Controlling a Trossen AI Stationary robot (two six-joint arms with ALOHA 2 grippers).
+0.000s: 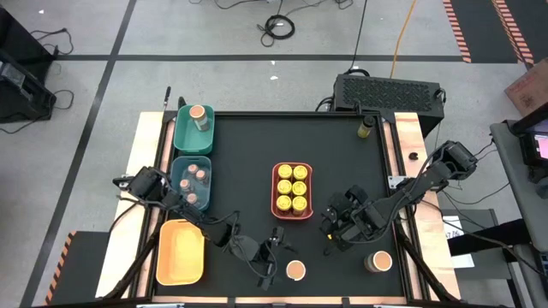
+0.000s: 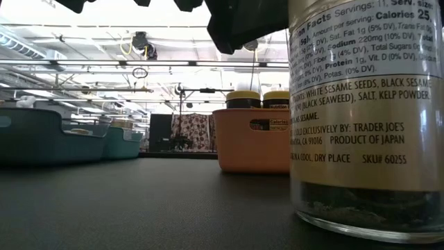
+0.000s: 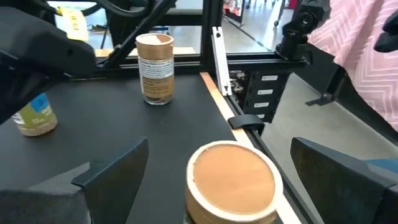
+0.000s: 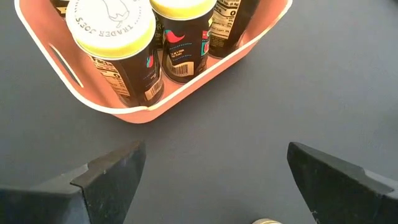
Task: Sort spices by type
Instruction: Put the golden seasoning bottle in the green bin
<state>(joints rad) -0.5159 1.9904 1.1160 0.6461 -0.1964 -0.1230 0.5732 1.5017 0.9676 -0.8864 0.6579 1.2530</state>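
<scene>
Six yellow-lid jars [image 1: 292, 189] already fill the coral tray [image 1: 276, 205], just beyond the wide-open right gripper [image 1: 340, 224]. The left gripper [image 1: 272, 258], also wide open, frames a loose tan-lid jar [image 1: 296, 270]; probably three jars remain unsorted.

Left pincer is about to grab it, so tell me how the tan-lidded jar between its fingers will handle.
The tan-lidded jar looks rigid, so the open left pincer probably won't deform it. Its round body may slip or twist in the grip. Standing upright, taller than wide, it could tip if nudged high.
</scene>
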